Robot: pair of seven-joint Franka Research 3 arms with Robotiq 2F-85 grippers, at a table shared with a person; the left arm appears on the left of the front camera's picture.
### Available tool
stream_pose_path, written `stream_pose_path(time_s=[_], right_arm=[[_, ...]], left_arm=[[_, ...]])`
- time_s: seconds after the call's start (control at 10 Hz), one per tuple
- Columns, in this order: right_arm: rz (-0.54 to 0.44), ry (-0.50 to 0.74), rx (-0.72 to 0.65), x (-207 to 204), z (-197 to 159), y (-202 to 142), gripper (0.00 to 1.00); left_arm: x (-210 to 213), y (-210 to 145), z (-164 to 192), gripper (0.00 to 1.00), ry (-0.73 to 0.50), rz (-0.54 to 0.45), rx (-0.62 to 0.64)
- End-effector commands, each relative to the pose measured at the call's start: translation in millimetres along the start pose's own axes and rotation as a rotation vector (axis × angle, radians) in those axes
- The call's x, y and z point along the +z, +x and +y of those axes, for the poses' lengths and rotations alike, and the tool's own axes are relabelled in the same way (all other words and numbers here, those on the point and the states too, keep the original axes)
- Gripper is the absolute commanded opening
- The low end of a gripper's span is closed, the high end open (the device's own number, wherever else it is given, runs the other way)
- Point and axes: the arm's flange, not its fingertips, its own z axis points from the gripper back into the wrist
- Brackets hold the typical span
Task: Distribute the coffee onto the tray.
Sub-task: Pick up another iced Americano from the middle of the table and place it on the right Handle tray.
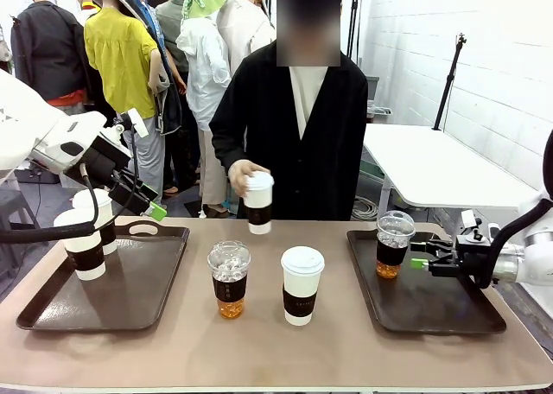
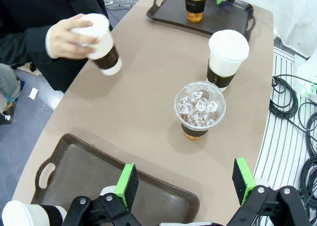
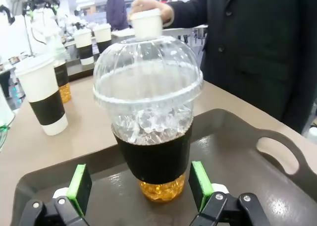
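The right pincer (image 1: 421, 262) is wide open and low over the right tray (image 1: 449, 320), its fingers level and pointing at an iced cup (image 1: 394, 244). That cup stands upright on the far left part of the tray. In the right wrist view a green pad (image 3: 79, 186) sits on each side of the cup's base. One pad is just beside the brown sleeve (image 3: 153, 159) and the other is apart from it, so the cup is not clamped.

The left pincer (image 1: 149, 206) hangs above the far edge of the left tray (image 1: 52, 312), also wide open and holding nothing. In the left wrist view its pads are spread over the tray's corner and the bare bench (image 2: 148, 112). On the far left part of this tray stand the nearer white cup (image 1: 82, 243) and the farther white cup (image 1: 100, 217). Both are lidded and upright, and they stand close together.

Between the trays, a second iced cup (image 1: 229, 279) and a tall white cup (image 1: 301, 284) stand upright side by side on the bench, near each other but not touching.

At the far edge of the bench, the person's hand (image 1: 240, 171) grips a small white cup (image 1: 257, 206) by its lid. I cannot tell whether its base rests on the bench.
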Motion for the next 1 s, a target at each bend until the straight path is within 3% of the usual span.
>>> stream_pose_path(time_s=[0.0, 0.1, 0.9], right_arm=[[-0.03, -0.065, -0.024, 2, 13, 3, 1.0], [0.0, 0.0, 0.0, 0, 0, 0, 1.0], [0.011, -0.004, -0.004, 5, 7, -1, 1.0]], left_arm=[[-1, -2, 2, 1.0, -0.017, -0.022, -0.014], [-1, -2, 2, 1.0, -0.017, -0.022, -0.014], [-1, -2, 2, 1.0, -0.017, -0.022, -0.014]])
